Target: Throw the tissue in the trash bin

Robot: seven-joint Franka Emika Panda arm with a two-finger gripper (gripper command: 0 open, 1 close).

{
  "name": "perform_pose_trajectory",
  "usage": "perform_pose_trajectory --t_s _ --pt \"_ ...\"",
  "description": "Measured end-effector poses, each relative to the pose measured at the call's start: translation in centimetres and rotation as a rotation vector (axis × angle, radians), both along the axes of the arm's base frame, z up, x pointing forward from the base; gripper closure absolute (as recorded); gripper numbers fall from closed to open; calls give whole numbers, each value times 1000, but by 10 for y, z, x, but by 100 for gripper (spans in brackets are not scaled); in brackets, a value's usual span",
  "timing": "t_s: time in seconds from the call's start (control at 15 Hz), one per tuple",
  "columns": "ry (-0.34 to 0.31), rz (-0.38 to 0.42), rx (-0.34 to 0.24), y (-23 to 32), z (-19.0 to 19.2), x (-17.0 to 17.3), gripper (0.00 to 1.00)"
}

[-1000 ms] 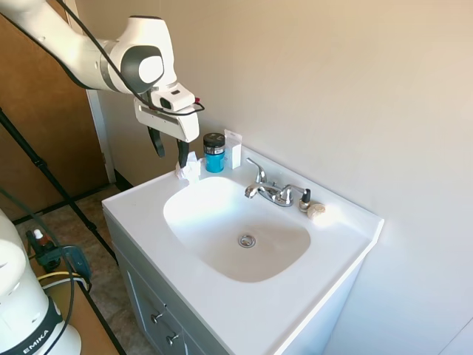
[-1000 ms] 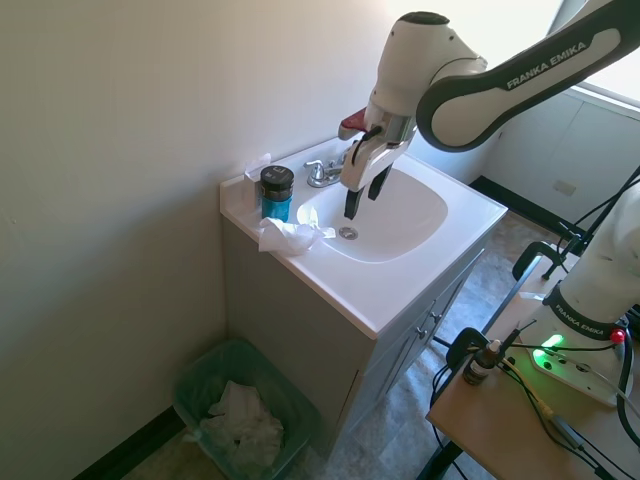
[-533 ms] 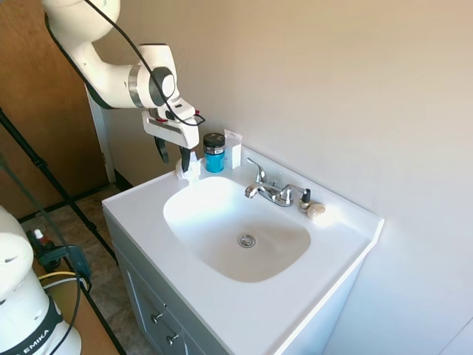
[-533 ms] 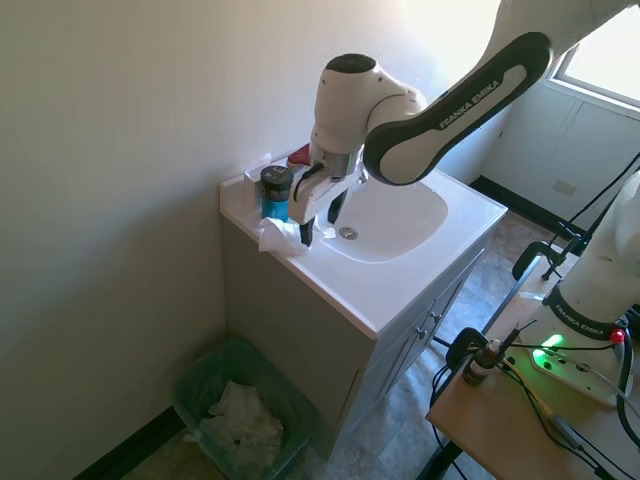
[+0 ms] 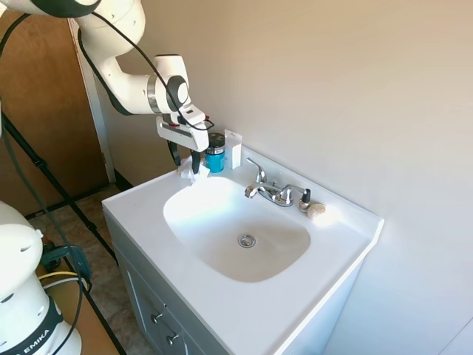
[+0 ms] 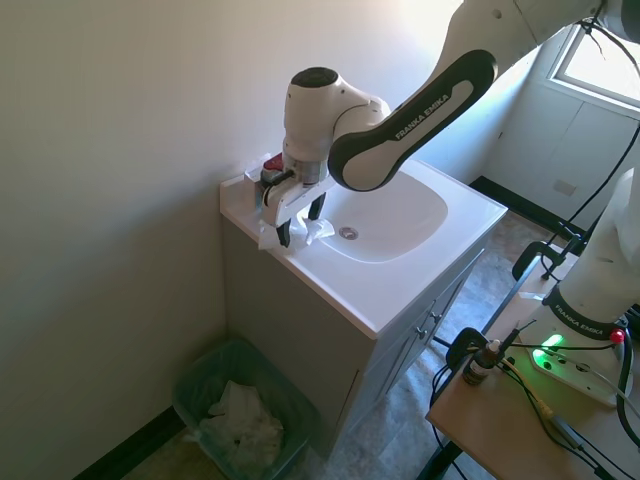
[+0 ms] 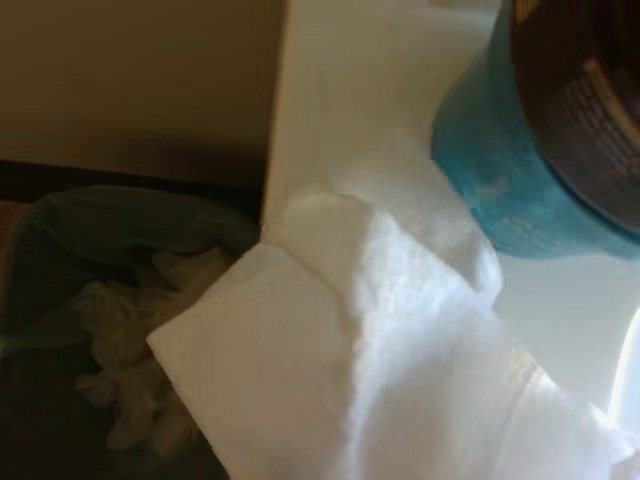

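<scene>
Here the white arm reaches down to the far left corner of the desk (image 5: 140, 203), a white vanity top with an oval sink (image 5: 236, 225) sunk into it. The gripper (image 6: 296, 220) points downward with its dark fingers (image 6: 283, 236) spread, one on each side of the tissue (image 6: 290, 237); whether the pads touch the paper cannot be told. The tissue is a crumpled white sheet lying on the desk corner, with one flap hanging over the edge, as the wrist view shows (image 7: 400, 370). In the first exterior view the tissue (image 5: 188, 174) is partly hidden behind the gripper (image 5: 185, 159). Just beside the tissue stands a blue jar (image 5: 214, 155) with a dark lid, seen close in the wrist view (image 7: 540, 150). An upright flat white piece (image 5: 233, 149) stands against the wall next to the jar. Farther right along the wall are the chrome faucet (image 5: 272, 191) and a pale beige lump (image 5: 316, 211) on the desk. The trash bin (image 6: 240, 410), lined with a green bag and holding crumpled white paper, sits on the floor below the desk corner, against the wall; the wrist view shows it (image 7: 120, 300) directly beneath the overhanging flap.
</scene>
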State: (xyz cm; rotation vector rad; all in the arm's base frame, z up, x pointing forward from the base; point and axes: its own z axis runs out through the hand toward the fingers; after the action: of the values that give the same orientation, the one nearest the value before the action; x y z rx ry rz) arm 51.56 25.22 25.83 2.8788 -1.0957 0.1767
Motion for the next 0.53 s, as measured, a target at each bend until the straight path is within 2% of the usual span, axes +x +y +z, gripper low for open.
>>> perform_pose_trajectory --t_s 0.53 --pt "63 -9 -37 3 -15 -3 100"
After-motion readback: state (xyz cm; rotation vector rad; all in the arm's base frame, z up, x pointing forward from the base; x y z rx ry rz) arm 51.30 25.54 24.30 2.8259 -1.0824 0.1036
